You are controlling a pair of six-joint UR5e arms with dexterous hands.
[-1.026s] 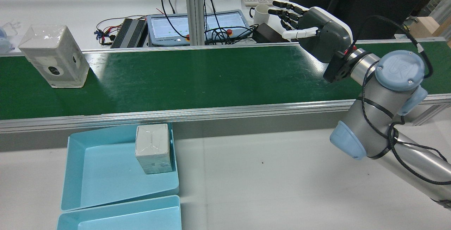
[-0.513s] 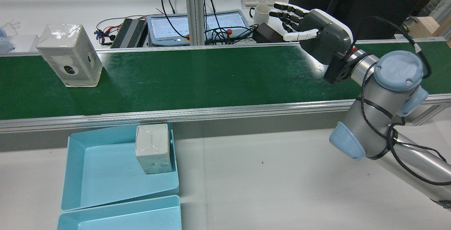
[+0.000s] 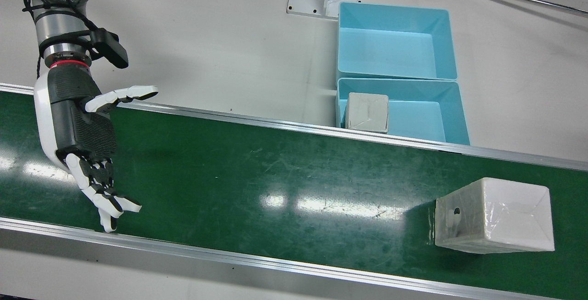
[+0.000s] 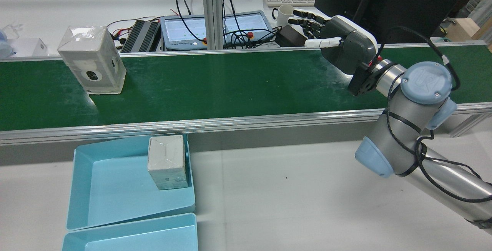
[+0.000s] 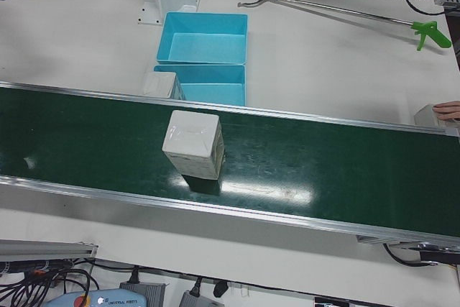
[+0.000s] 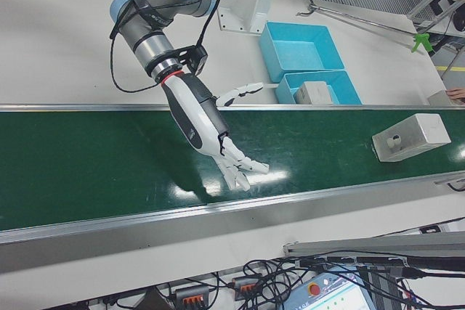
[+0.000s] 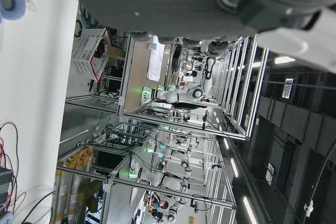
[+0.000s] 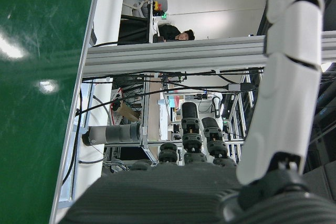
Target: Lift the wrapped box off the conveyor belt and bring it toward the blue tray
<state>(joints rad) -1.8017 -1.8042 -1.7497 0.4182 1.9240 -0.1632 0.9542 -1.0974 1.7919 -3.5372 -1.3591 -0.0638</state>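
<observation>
Plastic-wrapped and pale grey, the upright rectangular box (image 4: 92, 59) stands at the left end of the dark green conveyor belt (image 4: 215, 85) in the rear view, untouched. Nearer the camera, just off the belt's rail, two shallow blue plastic trays (image 4: 103, 189) lie on the white worktop (image 4: 307, 189), one already holding a smaller wrapped box (image 4: 167, 162). Well apart at the belt's right end, the right hand (image 4: 338, 41) hangs empty with fingers spread wide, palm facing down the belt, apparently poised to meet the box; the left hand is open and empty.

A plastic-wrapped white box (image 4: 92, 63) stands on the green conveyor belt (image 4: 215, 85); the right hand (image 4: 338, 41) hovers open, well apart.
</observation>
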